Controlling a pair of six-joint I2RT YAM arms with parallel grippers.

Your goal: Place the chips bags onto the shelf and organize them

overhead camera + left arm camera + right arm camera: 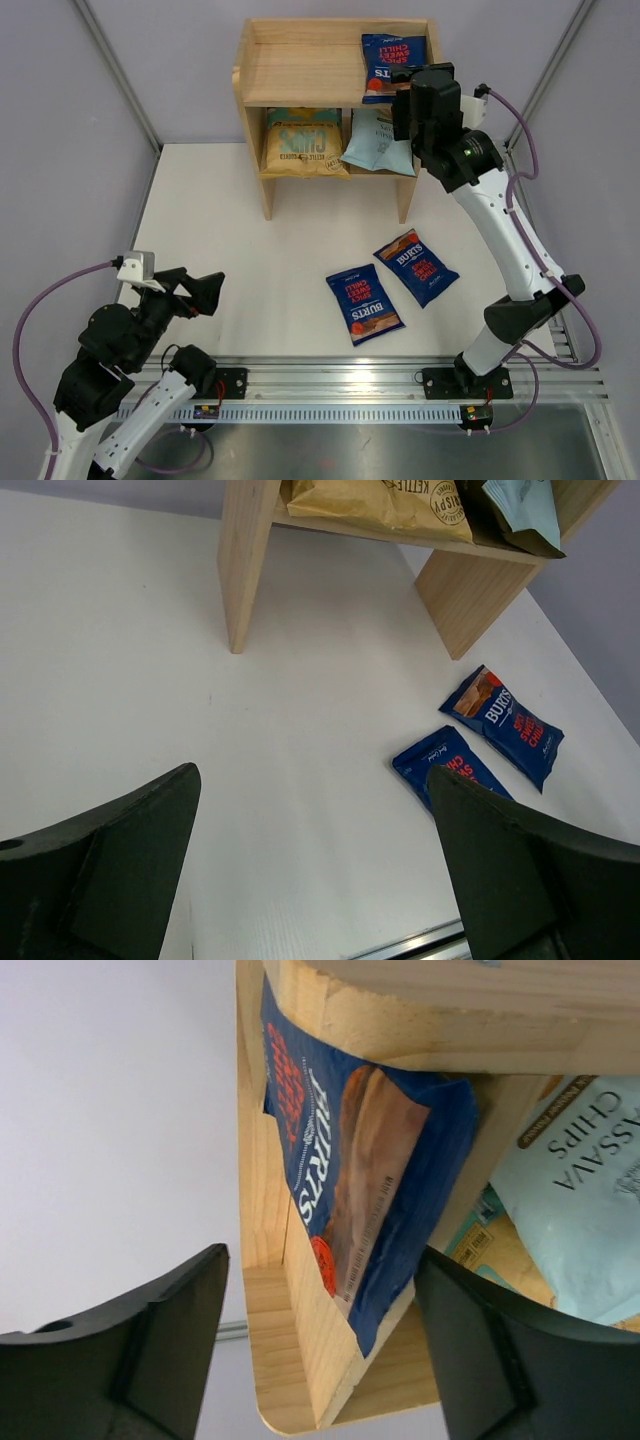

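Note:
The light wood shelf (300,75) stands at the back. One dark blue Burts bag (387,62) leans on its top tier at the right, also in the right wrist view (350,1160). The tan-and-teal Chips bag (303,140) and the pale blue bag (372,138) sit on the lower tier. Two more Burts bags (364,303) (416,266) lie flat on the table, also in the left wrist view (450,770) (510,727). My right gripper (320,1335) is open just in front of the top-tier bag, not gripping it. My left gripper (312,865) is open and empty, held high over the table at the near left.
The shelf's top tier (290,65) is bare on its left and middle. The right side panel (300,1310) stands close to my right fingers. Metal rails (330,385) run along the table's near edge. Grey walls enclose the table.

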